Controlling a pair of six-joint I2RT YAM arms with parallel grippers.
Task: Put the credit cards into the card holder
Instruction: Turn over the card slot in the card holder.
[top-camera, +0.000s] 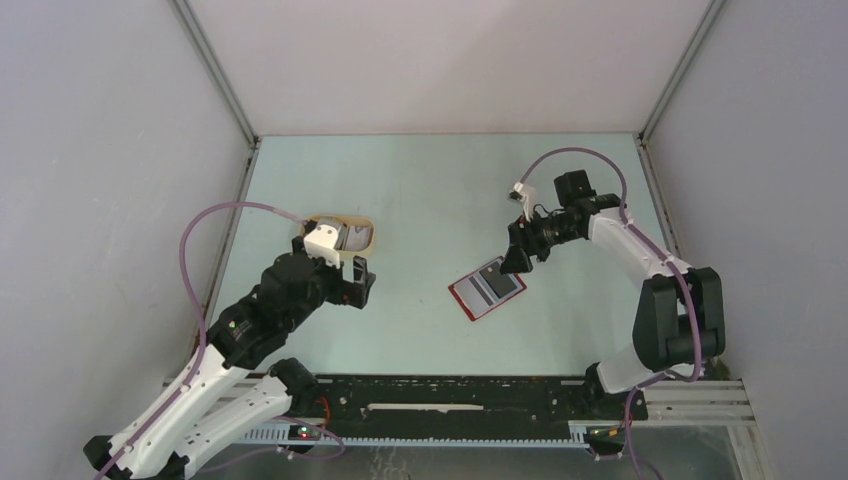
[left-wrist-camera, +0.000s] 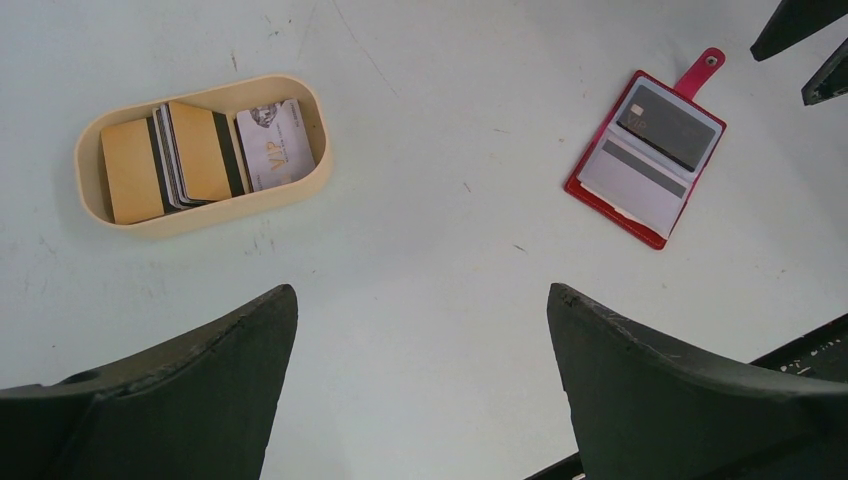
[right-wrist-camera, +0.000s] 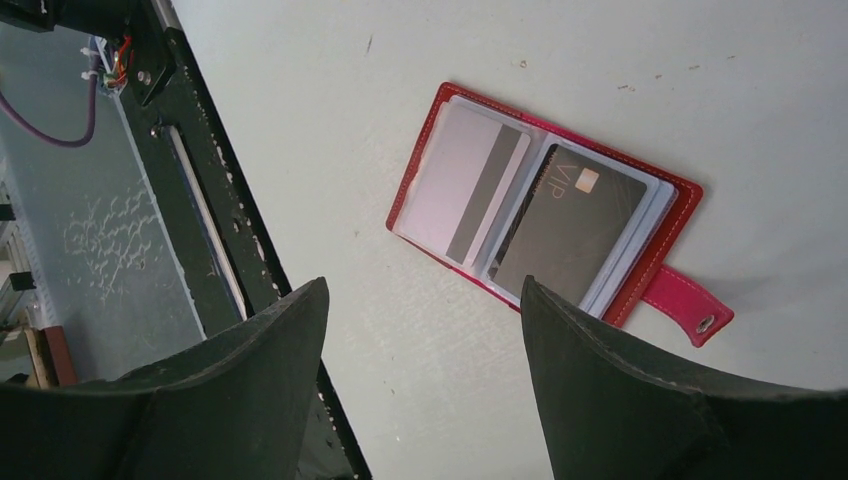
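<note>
The red card holder (top-camera: 487, 288) lies open on the table, with a grey card (right-wrist-camera: 465, 180) and a dark card (right-wrist-camera: 570, 225) in its clear sleeves and its red tab (right-wrist-camera: 687, 305) sticking out. It also shows in the left wrist view (left-wrist-camera: 648, 160). More credit cards (left-wrist-camera: 195, 155), golden-brown, grey and whitish, lie stacked in a tan oval tray (left-wrist-camera: 120, 220). My left gripper (left-wrist-camera: 420, 300) is open and empty above bare table, on the near side of the tray (top-camera: 362, 218). My right gripper (right-wrist-camera: 425, 290) is open and empty just above the holder's far right end (top-camera: 520, 258).
The black rail (top-camera: 450, 405) with the arm bases runs along the table's near edge. Grey walls stand close on the left, right and back.
</note>
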